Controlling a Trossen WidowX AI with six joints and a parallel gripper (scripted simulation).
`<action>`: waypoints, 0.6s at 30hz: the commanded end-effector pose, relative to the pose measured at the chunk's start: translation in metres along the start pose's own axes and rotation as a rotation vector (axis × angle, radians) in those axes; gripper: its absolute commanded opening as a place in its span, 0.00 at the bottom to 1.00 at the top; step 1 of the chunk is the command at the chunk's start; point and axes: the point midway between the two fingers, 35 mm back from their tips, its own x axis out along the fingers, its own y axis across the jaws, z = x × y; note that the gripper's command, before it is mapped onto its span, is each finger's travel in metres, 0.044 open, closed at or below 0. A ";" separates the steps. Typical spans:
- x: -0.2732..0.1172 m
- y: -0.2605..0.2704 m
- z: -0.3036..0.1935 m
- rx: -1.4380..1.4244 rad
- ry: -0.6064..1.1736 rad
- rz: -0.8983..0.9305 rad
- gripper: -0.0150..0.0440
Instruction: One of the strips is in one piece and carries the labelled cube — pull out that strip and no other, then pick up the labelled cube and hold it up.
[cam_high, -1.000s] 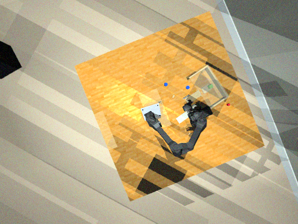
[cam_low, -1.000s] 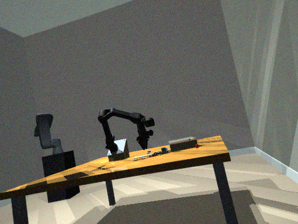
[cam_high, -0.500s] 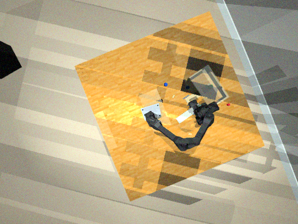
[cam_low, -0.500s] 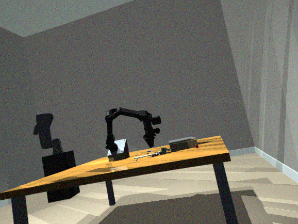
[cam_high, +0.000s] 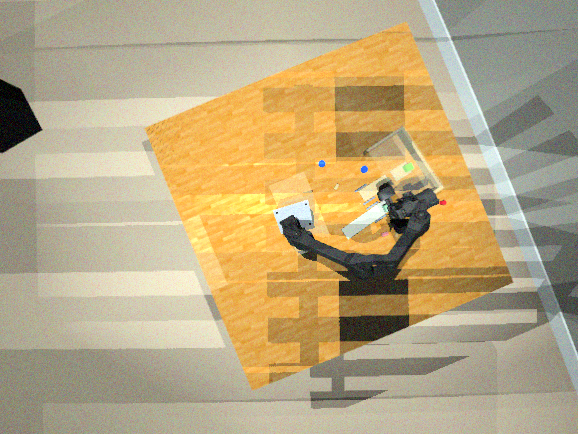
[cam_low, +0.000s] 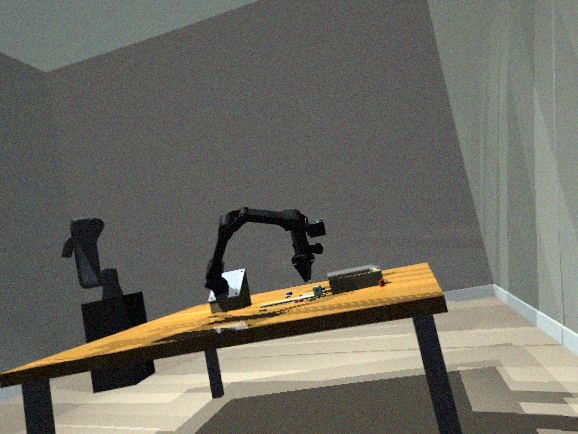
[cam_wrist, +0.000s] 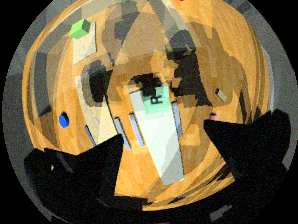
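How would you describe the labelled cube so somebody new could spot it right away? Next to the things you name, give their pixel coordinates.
On the wooden table (cam_high: 210, 150) (cam_low: 350, 305), find the long pale strip (cam_high: 361, 225) (cam_wrist: 162, 145) that is in one piece. The labelled cube (cam_wrist: 159, 99) sits toward one end of it. It is mint green with a dark letter R, while the brighter green cube (cam_high: 408, 167) (cam_wrist: 80, 29) sits on another strip's separate piece.

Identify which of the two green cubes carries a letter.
The darker, teal-green cube on the unbroken white strip; the lime one's visible faces look plain.
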 end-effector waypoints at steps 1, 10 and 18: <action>-0.002 0.002 0.015 0.006 -0.001 0.003 1.00; 0.000 0.003 0.029 0.006 -0.001 0.004 0.82; 0.013 0.003 0.029 0.006 -0.002 0.004 0.68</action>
